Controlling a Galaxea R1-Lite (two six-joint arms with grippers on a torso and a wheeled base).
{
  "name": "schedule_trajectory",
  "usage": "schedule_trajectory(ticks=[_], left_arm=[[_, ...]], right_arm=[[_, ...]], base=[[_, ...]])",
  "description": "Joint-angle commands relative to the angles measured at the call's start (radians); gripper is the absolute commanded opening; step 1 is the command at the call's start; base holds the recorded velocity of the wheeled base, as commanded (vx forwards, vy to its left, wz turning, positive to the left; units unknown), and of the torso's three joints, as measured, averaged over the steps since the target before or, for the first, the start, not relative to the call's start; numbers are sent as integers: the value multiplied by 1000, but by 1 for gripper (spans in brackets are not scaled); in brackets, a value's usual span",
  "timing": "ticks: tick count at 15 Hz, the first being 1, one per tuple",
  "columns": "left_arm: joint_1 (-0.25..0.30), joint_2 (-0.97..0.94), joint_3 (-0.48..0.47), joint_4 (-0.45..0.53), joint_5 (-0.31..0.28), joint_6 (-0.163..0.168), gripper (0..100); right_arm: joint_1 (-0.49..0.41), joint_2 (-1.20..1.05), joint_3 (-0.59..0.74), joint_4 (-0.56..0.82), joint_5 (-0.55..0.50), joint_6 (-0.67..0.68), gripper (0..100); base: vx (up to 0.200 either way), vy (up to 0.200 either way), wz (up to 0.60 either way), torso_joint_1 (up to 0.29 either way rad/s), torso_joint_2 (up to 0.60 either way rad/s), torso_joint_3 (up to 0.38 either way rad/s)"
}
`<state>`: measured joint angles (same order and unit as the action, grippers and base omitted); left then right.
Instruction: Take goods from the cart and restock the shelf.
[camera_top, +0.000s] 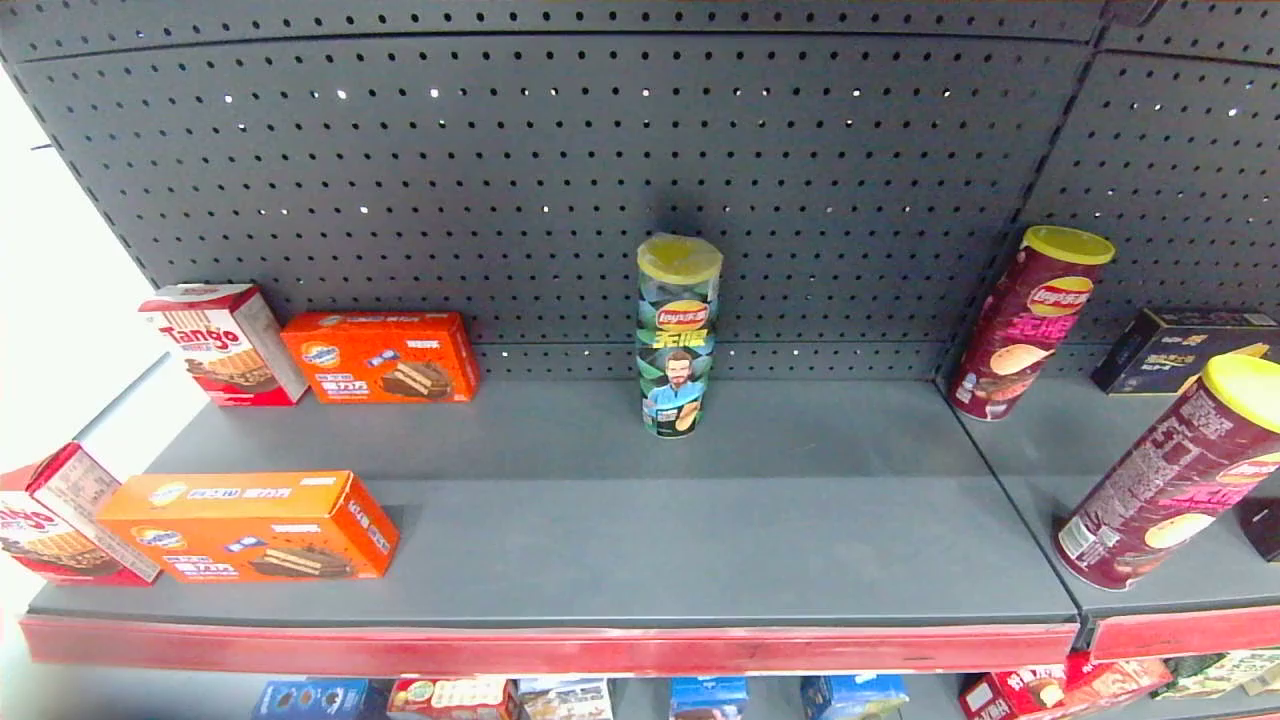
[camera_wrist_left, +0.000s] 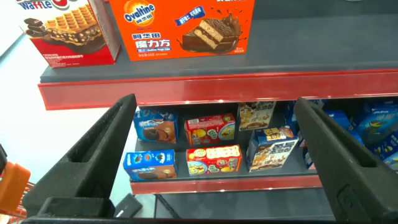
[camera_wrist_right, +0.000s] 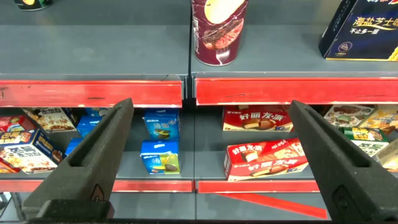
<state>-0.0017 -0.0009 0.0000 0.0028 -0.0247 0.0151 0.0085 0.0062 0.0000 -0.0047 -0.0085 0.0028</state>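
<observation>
- Right now the left gripper (camera_wrist_left: 216, 106) hangs with its two dark fingers spread wide and nothing between them, facing the red front edge of the shelf (camera_top: 700, 520).
- Just past that edge the front orange box (camera_top: 250, 528) lies on the board at the shelf's 8 o'clock, apart from the fingers and not between them.
- Beside it, toward 9 o'clock, the front red wafer box (camera_top: 60, 520) sits at the shelf's corner, just against the orange one.
- Likewise the right gripper (camera_wrist_right: 211, 104) is spread and empty, level with the red edge where two shelf sections meet.
- Beyond it the front maroon can (camera_top: 1170, 490) stands on the neighbouring section at 4 o'clock, just beside the seam and clear of the fingers.
- Upright in the middle toward 12 o'clock, the green can (camera_top: 679, 335) stands near the pegboard (camera_top: 500, 180), well apart from both grippers.
- At 2 o'clock the back maroon can (camera_top: 1030, 325) stands by the pegboard, with a dark box (camera_top: 1180, 350) near it toward 3 o'clock.
- At 10 o'clock the back orange box (camera_top: 380, 357) and the back red wafer box (camera_top: 222, 343) sit side by side, about touching.
- Below the red edge, small snack boxes (camera_wrist_left: 211, 127) fill the lower shelves.
</observation>
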Motion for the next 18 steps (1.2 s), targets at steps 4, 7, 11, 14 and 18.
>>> schedule_trajectory(ticks=[4, 7, 11, 14, 18], left_arm=[[0, 1, 0, 0, -1, 0, 100], [0, 1, 0, 0, -1, 0, 100], [0, 1, 0, 0, -1, 0, 100], [0, 1, 0, 0, -1, 0, 100], [0, 1, 0, 0, -1, 0, 100]], right_arm=[[1, 1, 0, -1, 1, -3, 100], [-1, 1, 0, 0, 1, -1, 100], [-1, 1, 0, 0, -1, -1, 100], [-1, 1, 0, -1, -1, -1, 100], [1, 1, 0, -1, -4, 3, 100]], base=[[0, 0, 0, 0, 0, 0], [0, 0, 400, 5, 0, 0], [0, 0, 600, 2, 4, 0], [0, 0, 600, -2, -1, 1], [0, 0, 450, 1, 3, 3]])
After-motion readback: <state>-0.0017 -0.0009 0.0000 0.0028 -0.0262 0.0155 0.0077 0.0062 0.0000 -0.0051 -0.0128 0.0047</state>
